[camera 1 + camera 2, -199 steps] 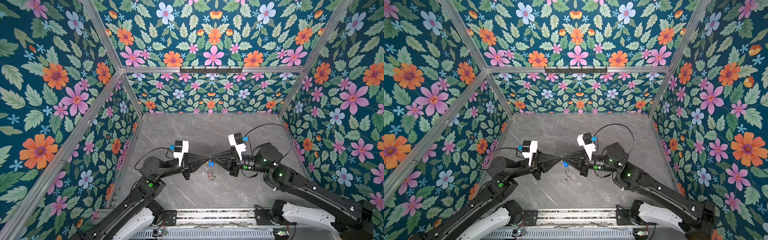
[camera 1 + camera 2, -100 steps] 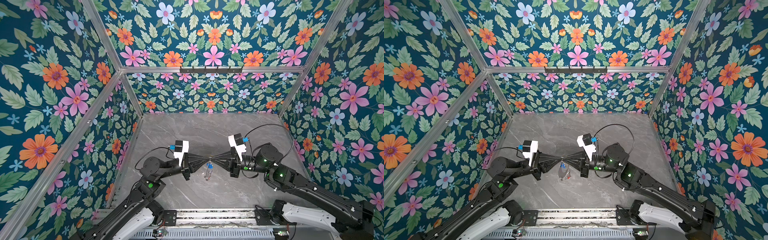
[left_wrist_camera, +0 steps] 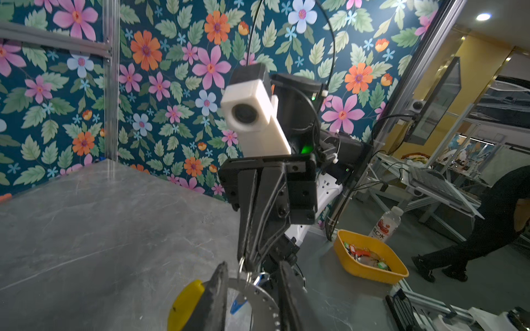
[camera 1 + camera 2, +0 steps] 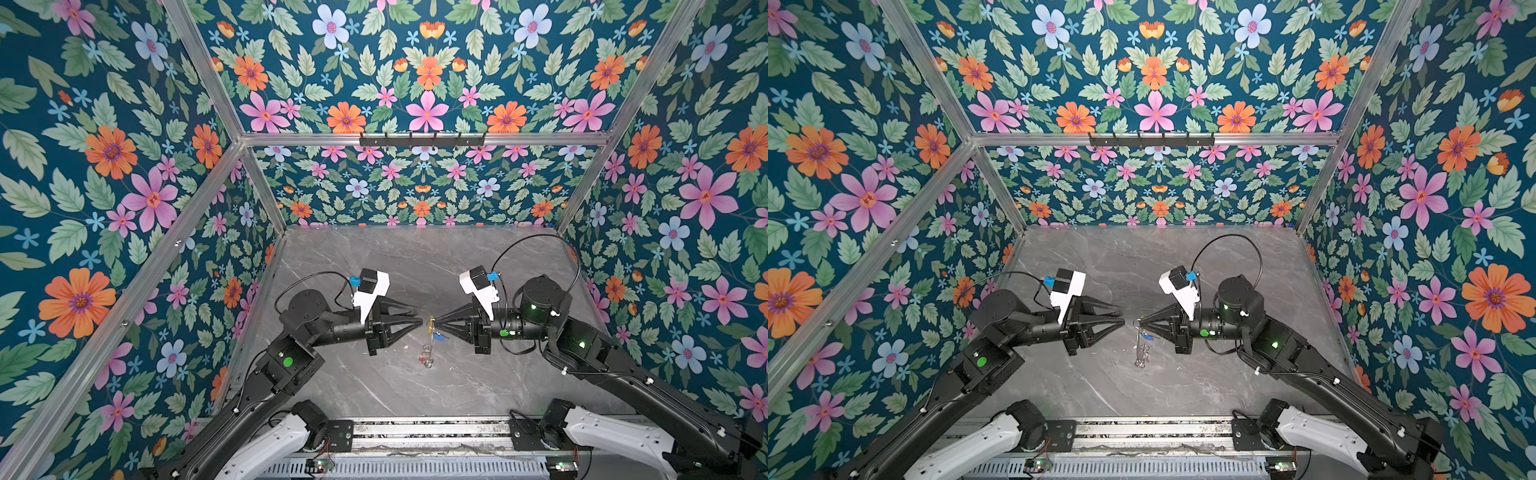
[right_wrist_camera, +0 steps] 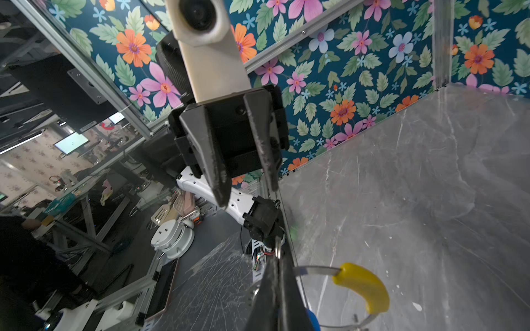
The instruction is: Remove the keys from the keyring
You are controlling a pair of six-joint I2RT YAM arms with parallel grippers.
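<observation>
A: Keyring (image 4: 429,343): how'll it handle?

B: Light, thin, stiff hoop. Prob. slippery, and free to swing. The small split rings (image 5: 277,248) on its rim look springy and fiddly, so they'll want prying, not yanking. Best hold is the bare grey rim, or maybe the yellow arc (image 5: 362,286) if it's grippier. Can't tell that.

A: Where is it, and which way's it facing?

B: Over the table (image 4: 374,257), between the two arms. It hangs edge-on in both top views, flat faces roughly toward each arm. It's round, so no real long axis, but the hang line runs straight down from the pinch. Yellow arc's up top. The blue-tag key (image 4: 1148,337) is just below, on the right arm's side. Red tag: too small to be sure. Bottom touching the table? Can't tell.

A: Grippers?

B: Right gripper (image 4: 435,322) is clamped on the rim beside the arc. Left gripper (image 4: 419,315) has jaws apart, holding nothing, tips just beside the ring.
</observation>
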